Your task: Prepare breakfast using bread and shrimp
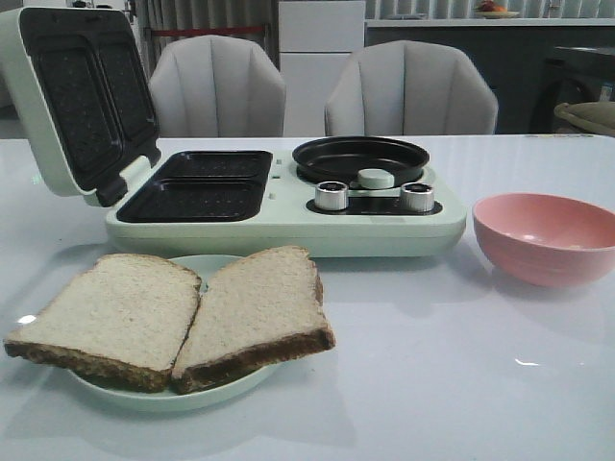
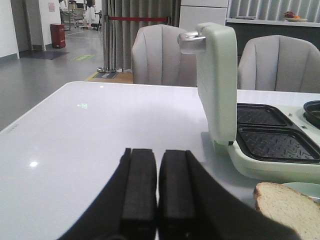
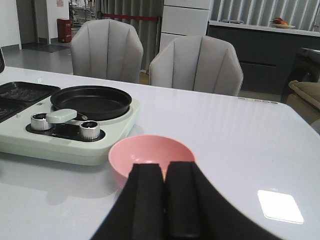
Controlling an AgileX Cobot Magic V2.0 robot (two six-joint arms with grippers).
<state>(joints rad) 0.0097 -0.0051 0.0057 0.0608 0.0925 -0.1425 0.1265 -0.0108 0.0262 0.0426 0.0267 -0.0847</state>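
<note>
Two slices of bread, the left one [image 1: 110, 317] and the right one [image 1: 255, 312], lie side by side on a pale green plate [image 1: 163, 396] at the front left. A corner of one slice [image 2: 287, 207] shows beside my left gripper [image 2: 158, 152], which is part open and empty above the table. A pink bowl [image 3: 150, 152] stands just beyond my right gripper [image 3: 164, 165], also part open and empty. An orange speck shows in the bowl behind the fingertips; I cannot tell whether it is the shrimp. Neither gripper appears in the front view.
A pale green breakfast maker [image 1: 288, 230] stands behind the plate, its lid [image 1: 77, 96] raised over two dark grill wells [image 1: 197, 187], with a round black pan [image 1: 360, 158] and two metal knobs [image 1: 332, 195] at its right. The pink bowl [image 1: 548, 235] sits right of it. Two grey chairs [image 1: 408, 91] stand beyond the table.
</note>
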